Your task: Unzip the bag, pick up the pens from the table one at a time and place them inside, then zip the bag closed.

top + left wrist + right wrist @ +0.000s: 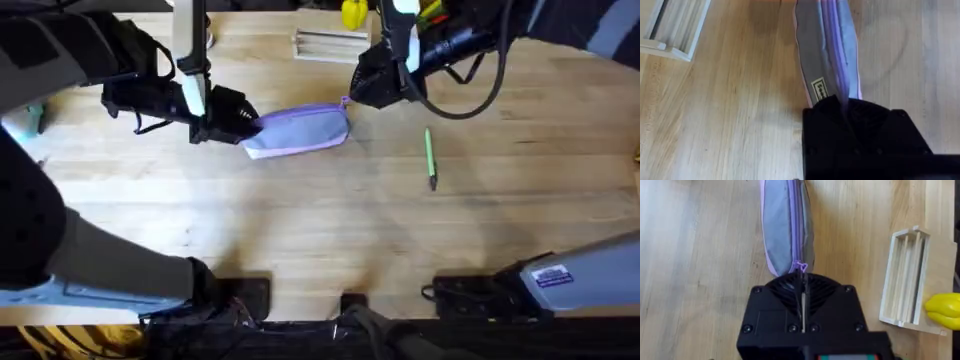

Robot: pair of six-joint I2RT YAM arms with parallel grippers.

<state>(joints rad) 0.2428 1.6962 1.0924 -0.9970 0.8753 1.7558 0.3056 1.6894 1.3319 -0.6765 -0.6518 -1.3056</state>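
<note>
So, from the overhead the lavender pencil pouch (300,131) lay lengthwise across the far middle of the wooden table (300,230), zipper facing up and looking closed. The left gripper (243,124) sat at the pouch's left end, clamped onto the fabric there. The right gripper (352,98) was at the pouch's right end, right where the zipper pull (345,101) was. A light-green pen (430,157) lay by itself on the table, off to the right of the pouch and apart from it, dark tip toward the near edge. A pale slotted wooden holder (330,44) sat behind the pouch with something yellow (353,13) just beyond it.

Left wrist view: the left gripper (845,102) was closed on the end of the pouch (827,45), purple fabric running straight into the black fingers, a small label (819,89) just beside them.

Right wrist view: the right gripper (803,277) was pinched shut on the zipper pull (800,266), the pouch (785,225) stretching away from it along the table (700,255). The holder (905,277) sat off to one side with the yellow thing (944,309) by it
</note>
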